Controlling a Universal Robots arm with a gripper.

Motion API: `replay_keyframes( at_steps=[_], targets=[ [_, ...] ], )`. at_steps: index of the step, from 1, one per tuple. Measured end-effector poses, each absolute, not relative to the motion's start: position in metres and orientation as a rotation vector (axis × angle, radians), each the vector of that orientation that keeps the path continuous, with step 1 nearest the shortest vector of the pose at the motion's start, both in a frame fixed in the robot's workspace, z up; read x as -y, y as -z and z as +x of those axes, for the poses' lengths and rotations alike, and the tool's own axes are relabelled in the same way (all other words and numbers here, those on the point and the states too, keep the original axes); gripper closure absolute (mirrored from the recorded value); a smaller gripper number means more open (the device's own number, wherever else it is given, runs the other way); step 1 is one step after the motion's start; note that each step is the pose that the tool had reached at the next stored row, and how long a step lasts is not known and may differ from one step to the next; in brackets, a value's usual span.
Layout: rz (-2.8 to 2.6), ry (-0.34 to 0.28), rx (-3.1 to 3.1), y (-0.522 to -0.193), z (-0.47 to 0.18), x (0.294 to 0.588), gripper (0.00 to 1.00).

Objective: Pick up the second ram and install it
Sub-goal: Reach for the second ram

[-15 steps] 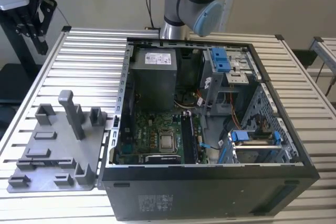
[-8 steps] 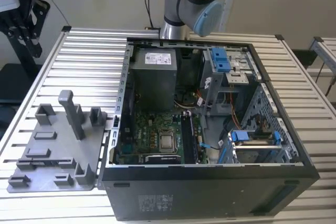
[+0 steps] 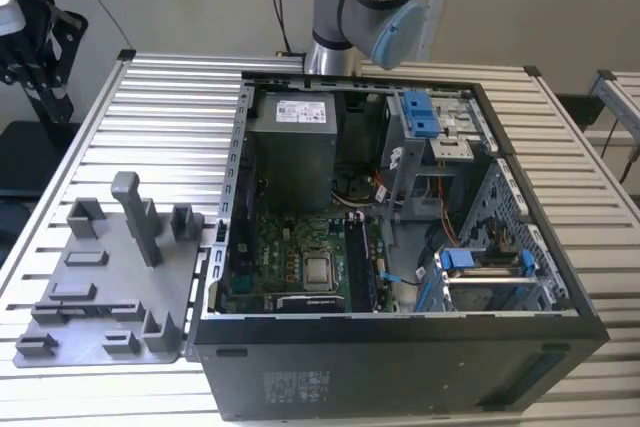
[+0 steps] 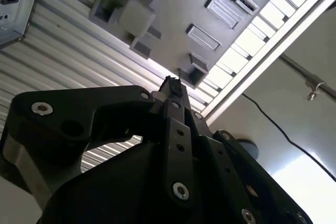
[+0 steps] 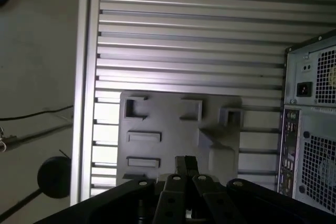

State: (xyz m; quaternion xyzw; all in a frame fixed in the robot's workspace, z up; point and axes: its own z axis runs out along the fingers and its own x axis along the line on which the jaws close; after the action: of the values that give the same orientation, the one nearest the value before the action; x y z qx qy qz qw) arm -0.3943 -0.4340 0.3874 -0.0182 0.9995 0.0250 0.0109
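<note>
- The gripper [image 5: 186,163] hung high above the grey fixture tray [image 5: 173,124], well apart from it; in both wrist views its fingertips sat pressed together with nothing showing between them
- The second ram could be picked out: no stick jutted from the gripper, and a thin dark one sat in its holders on the tray
- As I judged it, the job stood at its start, before the pick
- In the exterior view the memory slots [image 3: 357,262] ran as long dark strips just to the right of the processor [image 3: 318,269]; whether a stick sat in them was too fine to tell
- The tray lay on the ribbed table [image 3: 170,117] at the exterior view's left, just beside the computer case [image 3: 400,332]; one pair of its holders held a long thin memory stick
- The case lay open on its side and held the green motherboard [image 3: 290,247] towards the near side, a grey power supply [image 3: 290,147] on the far side, and drive cages with blue tabs [image 3: 420,112] at the exterior view's right
</note>
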Motion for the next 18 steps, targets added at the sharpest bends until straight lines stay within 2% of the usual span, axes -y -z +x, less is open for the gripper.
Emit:
replay_keyframes(
  at_steps=[18],
  targets=[
    [-0.057, -0.078, -3.118, -0.384, -0.4, 0.483, 0.89]
  ],
)
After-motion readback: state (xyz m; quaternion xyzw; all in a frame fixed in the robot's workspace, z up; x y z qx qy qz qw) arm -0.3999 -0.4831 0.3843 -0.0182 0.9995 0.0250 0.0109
